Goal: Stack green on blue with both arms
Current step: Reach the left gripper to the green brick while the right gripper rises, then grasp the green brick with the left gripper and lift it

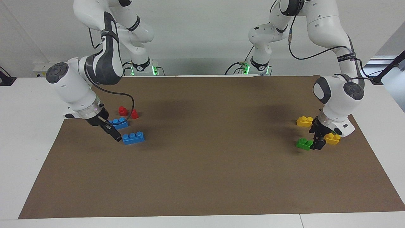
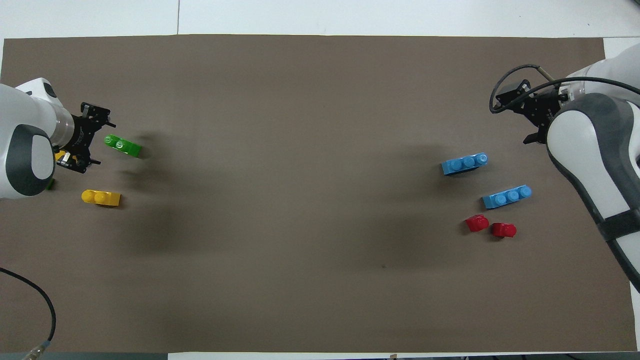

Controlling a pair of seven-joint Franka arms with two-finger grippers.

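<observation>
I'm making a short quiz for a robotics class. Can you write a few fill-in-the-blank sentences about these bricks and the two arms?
1. The left gripper hangs beside a ____ brick.
2. The right gripper is held up near the two ____ bricks.
3. The two small one-stud bricks near the right arm are ____.
4. Both grippers' jaws are ____.

Missing words: green; blue; red; open

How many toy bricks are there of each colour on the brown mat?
Blue three-stud plastic bricks: 2
Red one-stud plastic bricks: 2
Yellow two-stud plastic bricks: 2
Green two-stud plastic bricks: 2, one mostly hidden under the left arm
Total: 8
</observation>
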